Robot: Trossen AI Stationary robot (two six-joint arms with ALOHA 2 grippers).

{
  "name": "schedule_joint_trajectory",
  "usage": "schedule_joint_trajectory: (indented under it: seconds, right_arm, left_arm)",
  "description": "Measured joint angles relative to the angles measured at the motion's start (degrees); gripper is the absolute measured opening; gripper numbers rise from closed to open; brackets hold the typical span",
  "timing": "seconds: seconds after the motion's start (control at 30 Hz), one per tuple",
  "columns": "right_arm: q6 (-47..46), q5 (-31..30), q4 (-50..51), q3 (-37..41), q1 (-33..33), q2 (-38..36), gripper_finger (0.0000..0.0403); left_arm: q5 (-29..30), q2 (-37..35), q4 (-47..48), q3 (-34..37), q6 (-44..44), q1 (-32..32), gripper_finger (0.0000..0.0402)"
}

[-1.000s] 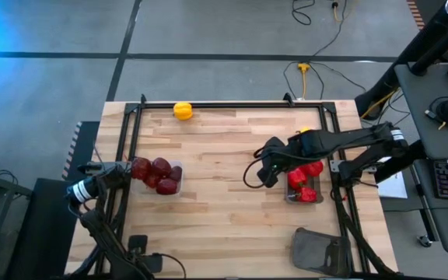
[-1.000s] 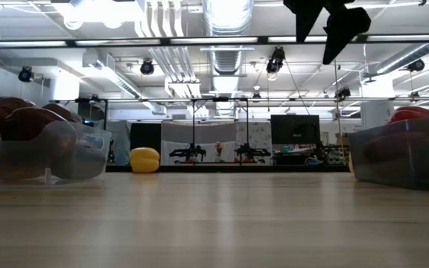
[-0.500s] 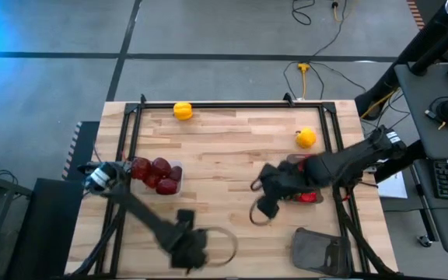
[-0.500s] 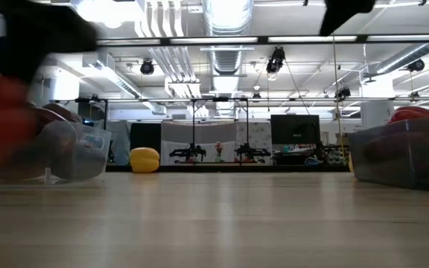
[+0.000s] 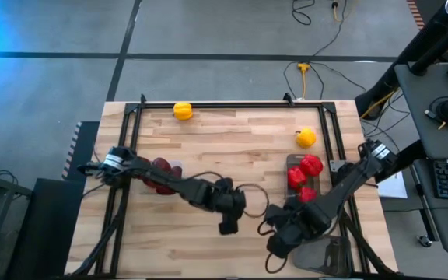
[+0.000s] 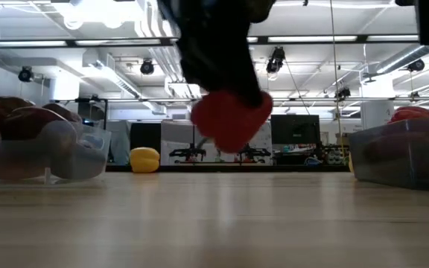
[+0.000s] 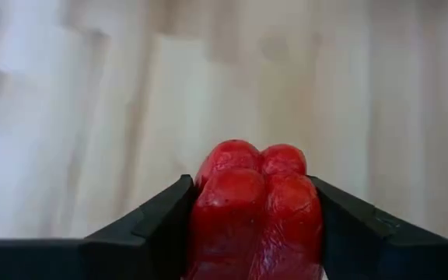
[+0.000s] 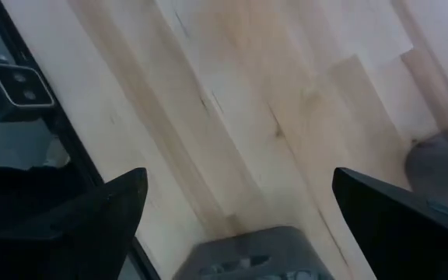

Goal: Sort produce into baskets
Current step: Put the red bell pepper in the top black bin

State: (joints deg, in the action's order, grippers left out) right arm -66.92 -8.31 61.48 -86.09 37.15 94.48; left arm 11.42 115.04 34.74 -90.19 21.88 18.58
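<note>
Red pepper [image 7: 255,210] is sitting squarely between the left gripper's [image 5: 228,220] two fingers [image 7: 158,225], pinched on both flanks, lobed end poking out past the tips. Jaws are about half open around it. In the low view the same pepper [image 6: 232,119] is hanging clear above the table [image 6: 214,223], not touching the wood, roughly mid-table.

From above, the left gripper is reaching out from the left edge toward table centre, near side; the pepper itself is hidden under the gripper there.

Right gripper [image 5: 278,243] is hovering at the near right, just beside the dark grey basket [image 5: 321,255]. Its fingers [image 8: 92,206] are standing wide apart with nothing between them, only bare planks showing in the gap.

Left clear basket [image 5: 176,166] is holding dark maroon fruit [image 5: 160,165], partly covered by the left arm. Right clear basket [image 5: 290,159] is carrying bright red peppers [image 5: 309,165].

Two yellow peppers are lying loose on the table: one [image 5: 183,110] at the far edge, left of centre; one [image 5: 306,138] just beyond the right clear basket.
</note>
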Motion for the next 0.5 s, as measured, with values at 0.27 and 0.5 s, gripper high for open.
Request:
schedule_joint_trajectory:
  seconds: [0.27,0.5]
  right_arm:
    - [0.27,-0.25,-0.49,0.00,-0.02,2.56,0.0400]
    - [10.04,-0.82,-2.50,-0.02,-0.89,3.93,0.0400]
  left_arm:
    - [1.57,0.05,-3.68,1.09,-0.17,-0.38,0.0303]
    - [7.66,-8.78,4.70,1.15,0.12,3.34,0.0346]
